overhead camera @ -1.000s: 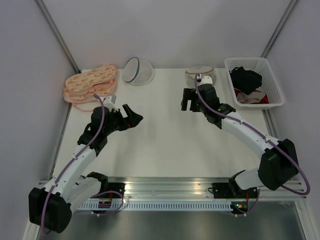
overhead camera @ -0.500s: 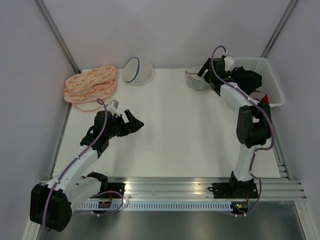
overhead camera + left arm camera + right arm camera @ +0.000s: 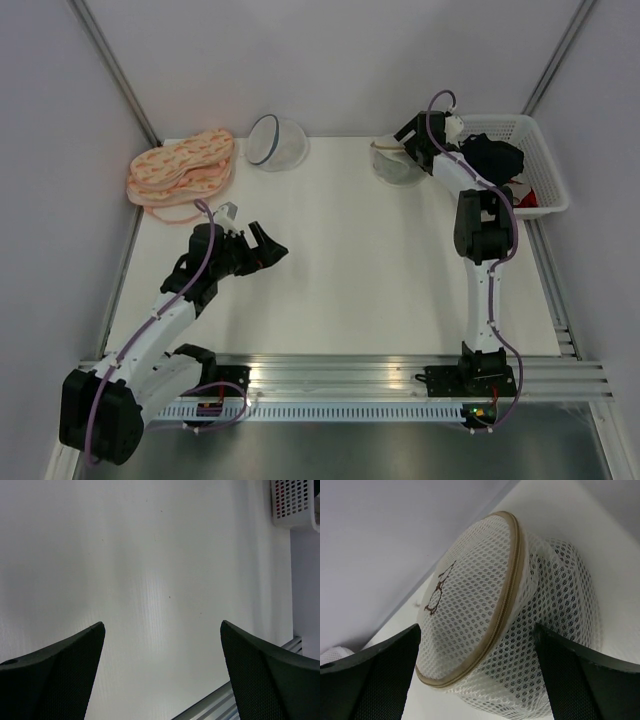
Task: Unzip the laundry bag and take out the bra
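1. Plainly, the laundry bag (image 3: pixel 277 143) sits at the far edge of the bench (image 3: pixel 340 270). It is a see-through white mesh dome with a thin dark hoop, and we cannot tell through the mesh whether the bra is inside.
2. We see the left claw (image 3: pixel 161 625) spread wide over bare bench, well apart from that bag and holding nothing. Only its black textured fingertips show in its wrist view.
3. The right claw (image 3: pixel 477 628) is likewise spread wide and empty, facing a second mesh bag (image 3: pixel 485 605) that lies tilted by the back wall. We cannot tell whether it touches that bag.
4. That second bag is coarse white netting with a beige zip band (image 3: pixel 512 580) round a flat lid. A small brown stitched mark (image 3: pixel 437 592) on the lid is unreadable to us.
5. A stack of peach patterned bras (image 3: pixel 180 167) lies far left. A white slotted basket (image 3: pixel 487 119) far right holds dark clothes (image 3: pixel 492 155) and is partly hidden by the right arm.
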Available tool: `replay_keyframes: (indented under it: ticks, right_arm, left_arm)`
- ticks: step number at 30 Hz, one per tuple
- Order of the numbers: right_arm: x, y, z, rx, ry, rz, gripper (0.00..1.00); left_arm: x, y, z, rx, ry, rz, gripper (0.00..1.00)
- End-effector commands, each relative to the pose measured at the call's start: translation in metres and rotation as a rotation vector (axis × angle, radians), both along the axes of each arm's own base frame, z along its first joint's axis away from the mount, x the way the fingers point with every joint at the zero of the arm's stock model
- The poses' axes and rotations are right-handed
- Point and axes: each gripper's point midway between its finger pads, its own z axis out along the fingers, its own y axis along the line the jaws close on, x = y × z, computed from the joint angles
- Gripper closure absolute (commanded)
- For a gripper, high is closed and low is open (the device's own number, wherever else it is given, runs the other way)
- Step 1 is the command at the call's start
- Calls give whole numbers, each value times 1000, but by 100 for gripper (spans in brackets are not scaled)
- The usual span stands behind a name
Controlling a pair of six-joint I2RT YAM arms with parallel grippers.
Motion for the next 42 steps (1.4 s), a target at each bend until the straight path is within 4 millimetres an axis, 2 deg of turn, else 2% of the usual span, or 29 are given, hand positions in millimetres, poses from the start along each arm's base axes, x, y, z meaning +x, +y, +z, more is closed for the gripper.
replay_keyframes:
  ticks: [1,5,7,9,10,11,12,13,14,15,16,17,18,19,20,27,28,30,31,33,34,35,36,37,38,39,40,41,42]
  right_arm:
    - [-5,23,31,83,-80,92,2]
    - [-45,26,77,-44,-137,97,2]
    - [-49,49,99,-74,-179,165,2]
    - [-48,76,96,-105,-146,274,2]
    - [-37,92,126,-104,-204,323,2]
    - [-31,110,107,-99,-172,398,2]
    - [-35,131,100,-112,-136,461,2]
    - [-27,149,132,-155,-216,530,2]
    - [-22,168,104,-160,-178,593,2]
    - [-32,197,98,-159,-159,685,2]
    - [-26,212,126,-158,-236,721,2]
    - [-24,226,101,-157,-209,763,2]
    - [-30,241,100,-148,-219,810,2]
    - [-33,248,88,-142,-211,837,2]
    - [-33,257,101,-133,-277,856,2]
    - [-64,311,78,-65,-313,1103,2]
    - [-67,316,69,-65,-307,1122,2]
    - [-71,331,68,-58,-350,1141,2]
    - [-68,332,54,-54,-336,1127,2]
    - [-64,342,53,-11,-366,1102,2]
    - [-61,345,43,4,-363,1094,2]
    - [-61,347,43,22,-366,1100,2]
    - [-62,348,40,30,-356,1097,2]
    - [-66,348,38,18,-345,1103,2]
    - [-71,351,38,0,-345,1110,2]
    - [-79,348,20,-17,-300,1118,2]
    - [-85,347,38,-52,-330,1129,2]
    - [-91,347,40,-68,-326,1135,2]
    - [-98,343,28,-85,-306,1133,2]
  left_arm:
    - [-2,2,5,-12,-8,15,0]
    - [-1,2,4,-13,-7,17,0]
    - [0,2,2,-9,-6,17,0]
    - [0,1,0,-10,2,18,0]
    - [0,1,-1,-11,6,19,0]
    - [1,1,-1,-13,5,18,0]
    - [1,1,-1,-12,3,20,0]
    - [2,1,-2,-12,4,24,0]
    - [2,1,-1,-10,1,24,0]
    - [3,2,-1,-8,0,26,0]
    - [3,2,-1,-4,-3,27,0]
    - [4,3,-1,0,-4,32,0]
    - [3,3,-2,1,-1,32,0]
    - [4,4,0,2,-7,31,0]
    - [3,4,-1,4,-3,33,0]
    - [3,4,-9,3,9,34,0]
    - [3,4,-10,4,12,34,0]
    - [2,4,-11,1,15,35,0]
    - [2,4,-13,1,17,37,0]
    - [3,8,-14,9,12,60,0]
    - [10,15,-11,21,-12,109,0]
    - [15,19,-5,13,-35,151,0]
    - [22,24,0,10,-65,194,0]
    - [37,32,13,9,-127,267,0]
    - [44,32,23,-6,-152,280,0]
    - [60,33,34,1,-178,309,0]
    - [71,35,43,0,-201,331,0]
    - [83,34,48,3,-209,344,0]
    - [103,33,55,13,-210,354,0]
